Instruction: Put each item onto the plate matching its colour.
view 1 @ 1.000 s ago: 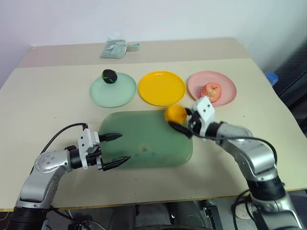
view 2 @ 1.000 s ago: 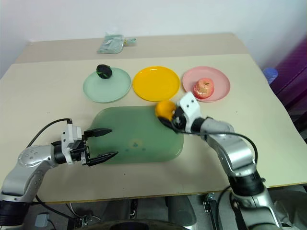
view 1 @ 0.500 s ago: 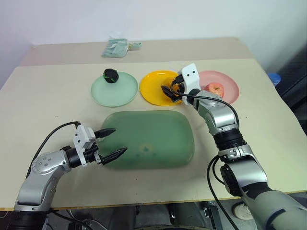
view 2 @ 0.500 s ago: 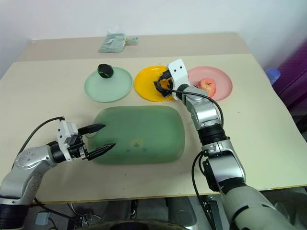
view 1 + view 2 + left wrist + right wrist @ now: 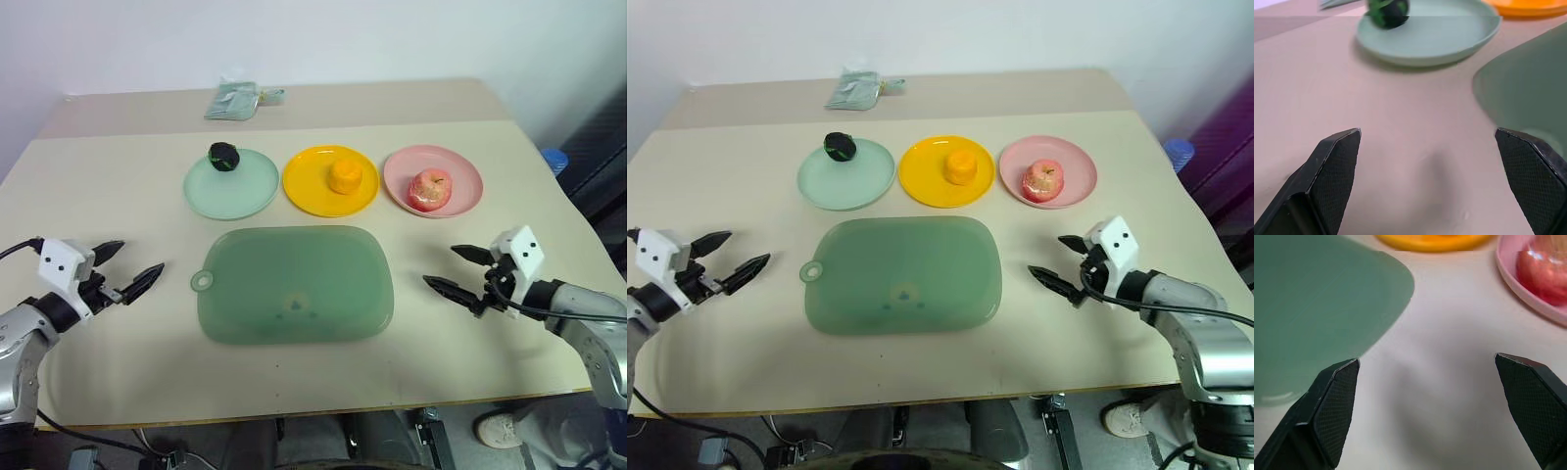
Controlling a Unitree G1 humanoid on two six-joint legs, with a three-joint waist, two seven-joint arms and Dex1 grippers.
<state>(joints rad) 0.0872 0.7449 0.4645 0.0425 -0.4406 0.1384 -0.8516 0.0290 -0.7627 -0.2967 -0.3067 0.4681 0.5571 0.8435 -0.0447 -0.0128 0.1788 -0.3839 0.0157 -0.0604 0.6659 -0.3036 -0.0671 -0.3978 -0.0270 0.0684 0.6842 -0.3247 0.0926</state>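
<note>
With all 3 fruits sitting on plates, the row at the back of the counter (image 5: 98, 186) reads neatly: the orange (image 5: 344, 176) rests in the middle of the yellow plate (image 5: 312, 186), the apple (image 5: 429, 189) sits on the pink plate (image 5: 460, 168), and the dark green ball (image 5: 224, 155) lies near the far rim of the mint green plate (image 5: 235, 194). Each colour matches its plate. The 3 plates stand side by side, close but apart, green on the left, yellow in the centre, pink on the right.

Just in front of them lies the big green board (image 5: 294, 284), flat on the counter, its small hole tab (image 5: 201, 283) poking out on the left side. Nothing lies on it.

Out wide now: the left tool (image 5: 129, 270) hovers left of the board, well clear of it, both black fingers spread apart and holding nothing, pointing across toward the board. The right tool (image 5: 460, 271) hangs on the opposite side, right of the board and in front of the pink plate, fingers likewise spread wide and empty, aimed inward.

Far back, near the wall, a small greenish packet (image 5: 233, 100) lies on the counter.
</note>
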